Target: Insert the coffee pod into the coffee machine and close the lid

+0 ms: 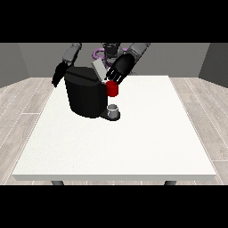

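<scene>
The black coffee machine [84,95] stands on the white table [133,147], left of the middle. Its grey lid [98,69] is tilted up at the top. A red thing at the machine [112,89] shows on the front, below the lid. The hand at the view's right [119,69] is over the machine's top, right beside the raised lid and just above the red thing. The hand at the view's left [58,75] hangs by the machine's far left side with its fingers straight, holding nothing. A small grey thing [113,110] stands on the machine's base under the red thing.
Wood floor surrounds the table, and a grey wall runs behind the robot. The table's bare top stretches from the machine to the front edge [116,177] and to the right edge [196,133].
</scene>
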You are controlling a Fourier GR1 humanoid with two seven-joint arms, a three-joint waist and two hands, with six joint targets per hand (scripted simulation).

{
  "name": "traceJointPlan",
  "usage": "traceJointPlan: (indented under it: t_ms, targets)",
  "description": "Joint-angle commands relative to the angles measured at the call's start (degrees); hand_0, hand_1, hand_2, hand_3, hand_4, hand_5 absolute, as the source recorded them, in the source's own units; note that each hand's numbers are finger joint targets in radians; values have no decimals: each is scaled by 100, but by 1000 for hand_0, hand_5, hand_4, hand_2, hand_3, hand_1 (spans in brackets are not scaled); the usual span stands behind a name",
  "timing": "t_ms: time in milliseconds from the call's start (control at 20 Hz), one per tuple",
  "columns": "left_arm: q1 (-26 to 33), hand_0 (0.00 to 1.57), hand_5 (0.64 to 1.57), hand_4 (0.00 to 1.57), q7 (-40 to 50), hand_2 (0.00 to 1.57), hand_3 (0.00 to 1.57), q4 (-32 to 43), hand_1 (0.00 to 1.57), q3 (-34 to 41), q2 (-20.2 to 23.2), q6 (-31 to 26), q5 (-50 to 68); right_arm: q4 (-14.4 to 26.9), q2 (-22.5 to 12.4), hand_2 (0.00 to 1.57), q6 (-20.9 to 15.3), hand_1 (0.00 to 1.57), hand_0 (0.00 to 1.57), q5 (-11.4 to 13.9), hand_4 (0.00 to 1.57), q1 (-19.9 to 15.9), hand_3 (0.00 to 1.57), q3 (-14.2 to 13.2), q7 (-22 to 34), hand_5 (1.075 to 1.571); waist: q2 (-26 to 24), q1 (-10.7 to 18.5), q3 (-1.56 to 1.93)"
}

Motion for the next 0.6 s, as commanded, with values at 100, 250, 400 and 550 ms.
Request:
traceJointPlan:
  t_ms: [100,250,400,550]
  targets:
    - [-409,1196,1571,418,26,1252,1201,139,1196,124,274,-71,-27,-82,57,0,43,0,0,-1,115,-159,0,87,-18,1571,225,-203,1]
    - [-139,1167,1571,412,-63,1238,1188,172,1167,114,148,-55,1,-46,36,0,-8,0,0,14,165,88,0,41,-108,1571,50,-108,0]
    - [-47,1227,1571,406,-106,1258,1198,18,1227,39,8,119,-56,125,-123,0,129,0,0,-190,0,152,0,-208,-182,1571,-45,-12,1]
    - [-107,1205,1571,368,-339,1249,1198,164,1205,139,313,220,-93,-106,-124,0,159,0,0,-176,0,-77,0,-130,-27,1571,260,-142,-1]
